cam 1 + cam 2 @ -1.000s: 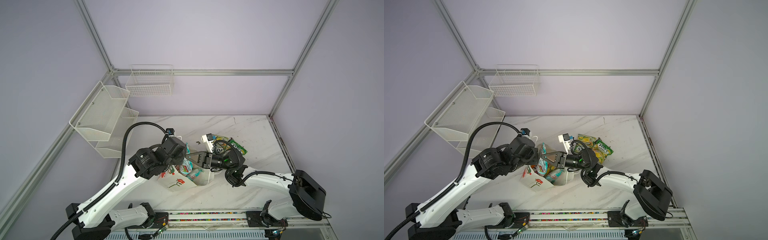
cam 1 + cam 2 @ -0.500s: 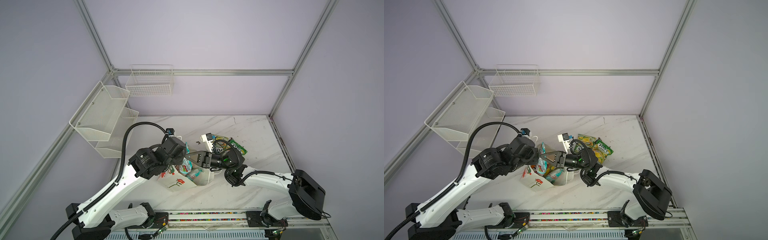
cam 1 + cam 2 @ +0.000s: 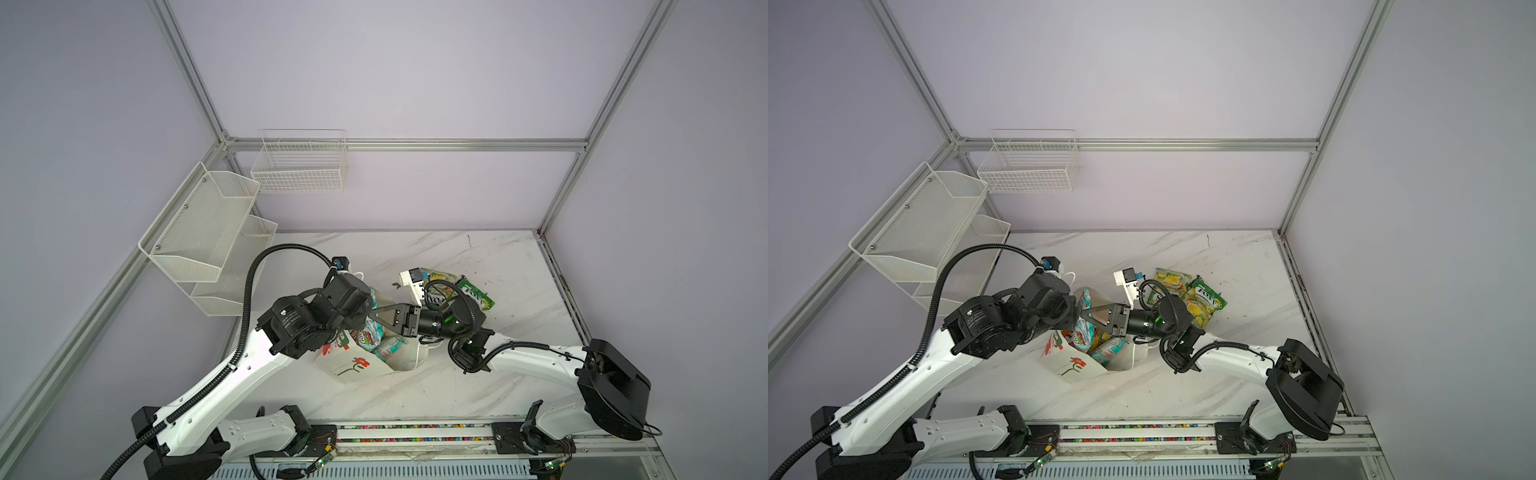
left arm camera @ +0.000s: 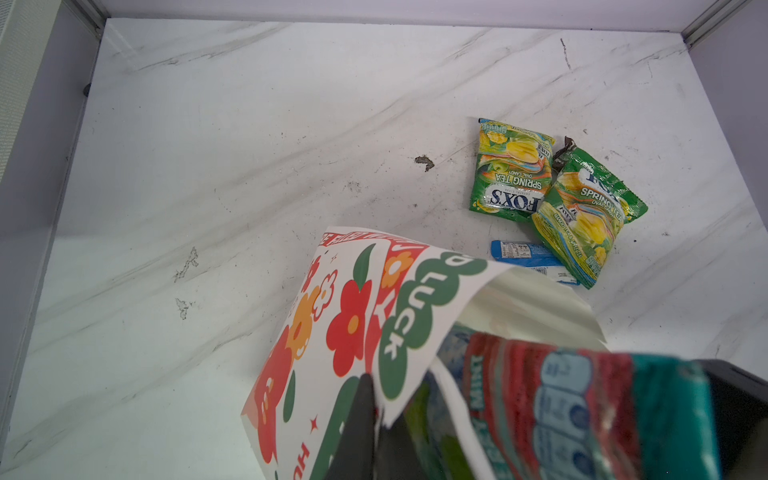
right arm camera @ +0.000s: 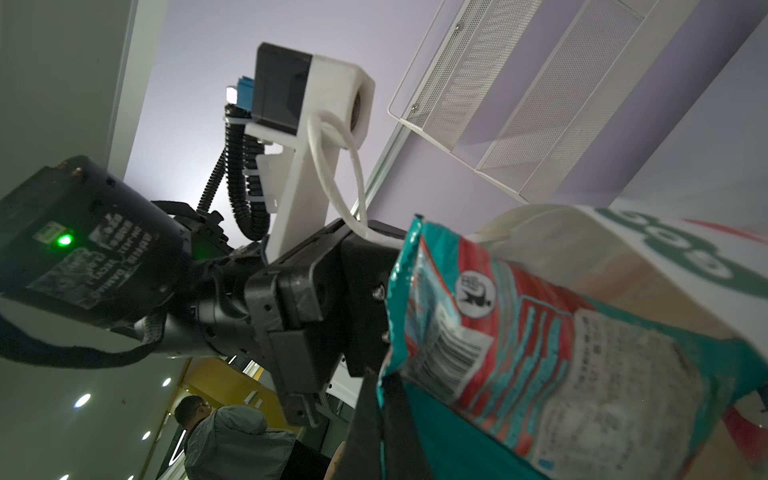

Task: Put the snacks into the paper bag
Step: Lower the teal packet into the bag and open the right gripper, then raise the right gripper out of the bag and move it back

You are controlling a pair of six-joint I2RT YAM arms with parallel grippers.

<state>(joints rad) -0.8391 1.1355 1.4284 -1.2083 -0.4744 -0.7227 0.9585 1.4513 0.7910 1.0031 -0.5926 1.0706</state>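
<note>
1. The paper bag sits on the marble table near its middle, between the two arms. Its mouth is open upward. Red flowers and green lettering cover the side seen from the left wrist.
2. Glossy packets lie inside the mouth, among them a teal one and a mixed-colour one just beside it.
3. A teal-and-red packet stands up at the bag's rim. Its lower end seems to dip into the mouth, though blur in both wrist views leaves that unsure.
4. The right gripper reaches across from the right. Its jaws are pressed together on that packet's edge.
5. The left gripper is clamped on the bag's paper rim, with one finger on each side of the wall. In both top views its tips are hidden under its own wrist.
6. A white cord handle of the bag is looped over the left arm's camera mount.
7. Beyond the right wrist, apart from the bag, a green Fox's packet lies flat on the table and touches a second green packet. The second green packet overlaps one end of a blue bar wrapper.
8. A wire basket and mesh shelves hang on the walls, well away from the bag.
</note>
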